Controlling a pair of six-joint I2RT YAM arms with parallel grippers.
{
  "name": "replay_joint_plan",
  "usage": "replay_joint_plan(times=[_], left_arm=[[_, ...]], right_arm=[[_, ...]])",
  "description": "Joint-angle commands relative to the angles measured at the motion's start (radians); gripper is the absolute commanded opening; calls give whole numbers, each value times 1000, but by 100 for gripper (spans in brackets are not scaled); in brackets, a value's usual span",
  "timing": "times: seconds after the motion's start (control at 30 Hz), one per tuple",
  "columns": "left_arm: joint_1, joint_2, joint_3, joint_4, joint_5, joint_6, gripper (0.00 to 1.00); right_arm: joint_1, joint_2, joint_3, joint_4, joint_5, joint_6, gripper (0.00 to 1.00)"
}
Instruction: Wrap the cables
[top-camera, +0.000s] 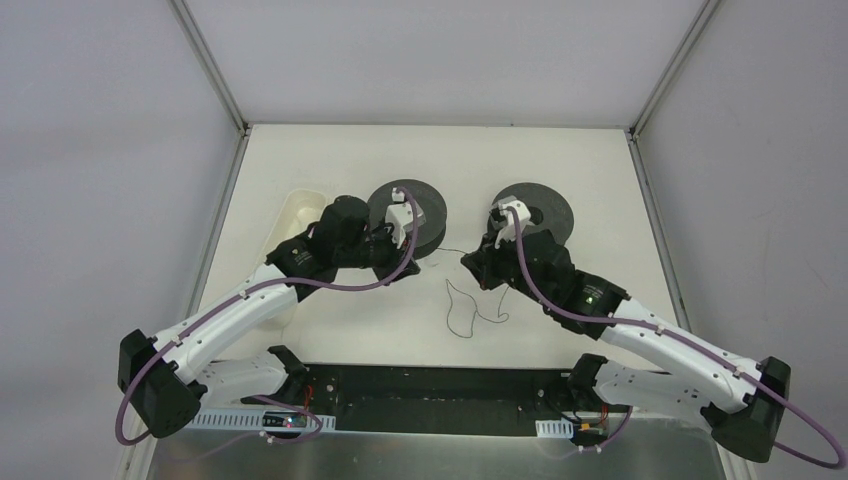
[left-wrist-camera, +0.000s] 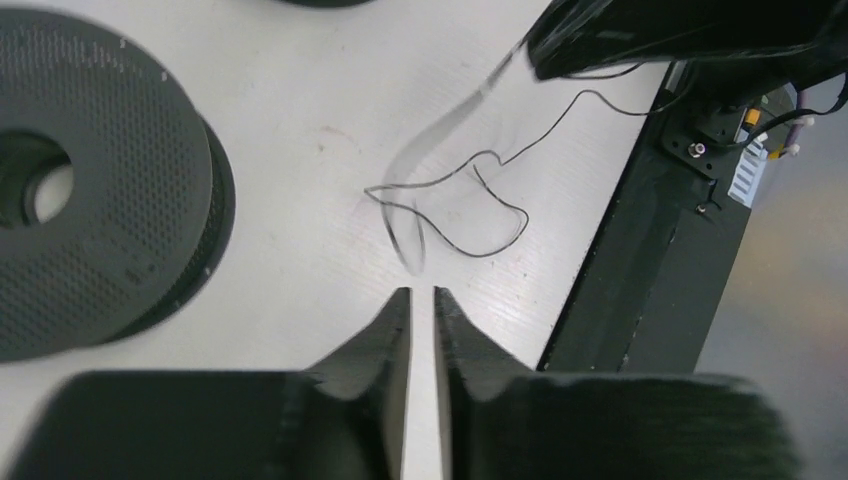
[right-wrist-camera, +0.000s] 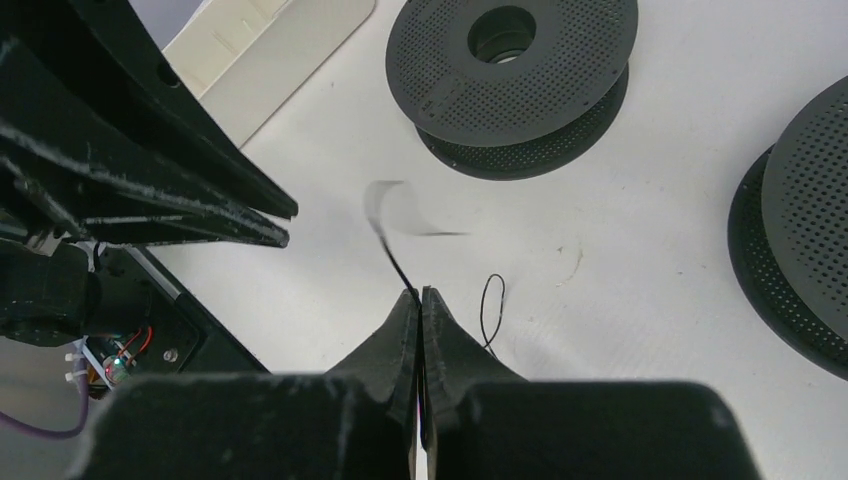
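Observation:
The cable (top-camera: 462, 312) is a thin dark wire lying in loose curls on the white table between the two arms. My right gripper (top-camera: 467, 260) is shut on one strand of it; in the right wrist view the wire (right-wrist-camera: 398, 265) comes out of the closed tips (right-wrist-camera: 420, 292) and blurs as it rises up-left. A small loop (right-wrist-camera: 492, 305) lies just right of the fingers. My left gripper (left-wrist-camera: 422, 290) is shut to a narrow slit with nothing seen inside it. The cable curls (left-wrist-camera: 480, 215) lie just ahead of its tips, and one blurred strand ends close to them.
Two dark perforated spools (top-camera: 425, 205) (top-camera: 545, 205) stand at the back, behind the grippers. A white tray (top-camera: 298, 215) sits at the left. The black base plate (top-camera: 430, 385) runs along the near edge. The right gripper (left-wrist-camera: 650, 35) shows at the top of the left wrist view.

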Motion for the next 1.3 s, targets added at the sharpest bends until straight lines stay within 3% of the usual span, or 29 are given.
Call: replay_joint_plan(times=[0.0, 0.07, 0.27, 0.47, 0.6, 0.7, 1.07, 1.2, 1.27], left_arm=[[4, 4, 24, -89, -80, 9, 24], [4, 4, 32, -99, -129, 20, 35], [2, 78, 75, -103, -283, 166, 48], [-39, 256, 117, -77, -487, 432, 43], [-75, 292, 59, 36, -558, 557, 44], [-103, 306, 4, 126, -581, 603, 55], [-129, 523, -28, 423, -824, 773, 61], [-128, 576, -33, 534, -886, 820, 59], [-128, 598, -28, 555, -899, 819, 51]], right_arm=[[-23, -35, 53, 25, 20, 7, 0], [-35, -43, 66, -2, 45, 14, 0], [-45, -54, 154, -192, 154, 104, 0], [-45, -137, 151, -237, 171, 139, 0], [-44, -198, 138, -258, 202, 138, 0], [-45, -235, 125, -262, 224, 128, 0], [-45, -330, 145, -316, 280, 122, 0], [-45, -366, 139, -338, 298, 136, 0], [-46, -377, 136, -346, 301, 143, 0]])
